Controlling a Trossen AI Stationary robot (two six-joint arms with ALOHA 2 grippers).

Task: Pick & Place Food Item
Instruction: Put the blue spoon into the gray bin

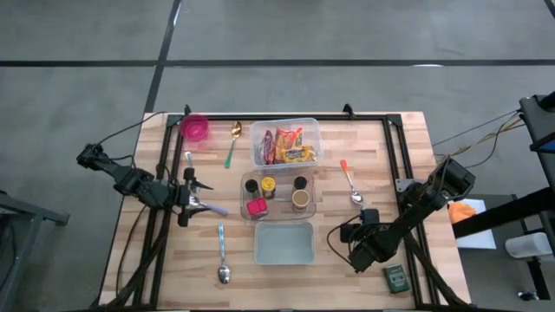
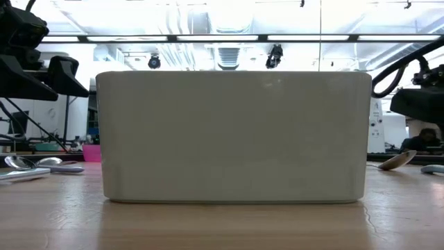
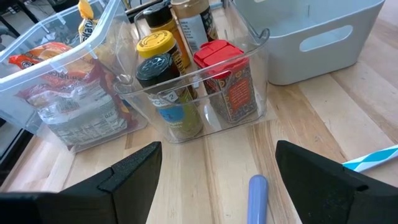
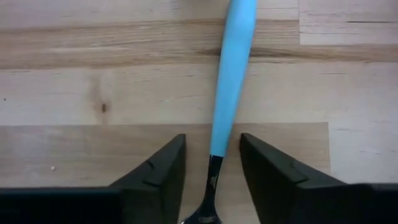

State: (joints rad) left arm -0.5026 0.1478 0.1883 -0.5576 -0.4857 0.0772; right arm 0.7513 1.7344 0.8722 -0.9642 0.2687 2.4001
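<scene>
The food items are snack packets [image 1: 286, 145] in a clear tub and spice jars [image 3: 186, 74] upright in a clear tray [image 1: 279, 192]. My right gripper [image 1: 357, 253] points steeply down at the table's near right. It is open over a blue-handled metal utensil [image 4: 233, 74] that lies flat on the wood. The utensil's dark neck [image 4: 212, 177] runs between the fingers, with a gap on each side. My left gripper [image 3: 217, 174] waits open at the table's left, facing the jar tray. A lavender utensil handle [image 3: 257, 196] lies on the table below it.
A pale grey bin [image 1: 284, 243] stands at the near middle and fills the low view [image 2: 232, 135]. Around it are a pink cup [image 1: 195, 128], a green-handled spoon [image 1: 231, 143], an orange-handled spoon [image 1: 349, 182], a blue-handled spoon [image 1: 222, 253] and a green tin [image 1: 396, 277].
</scene>
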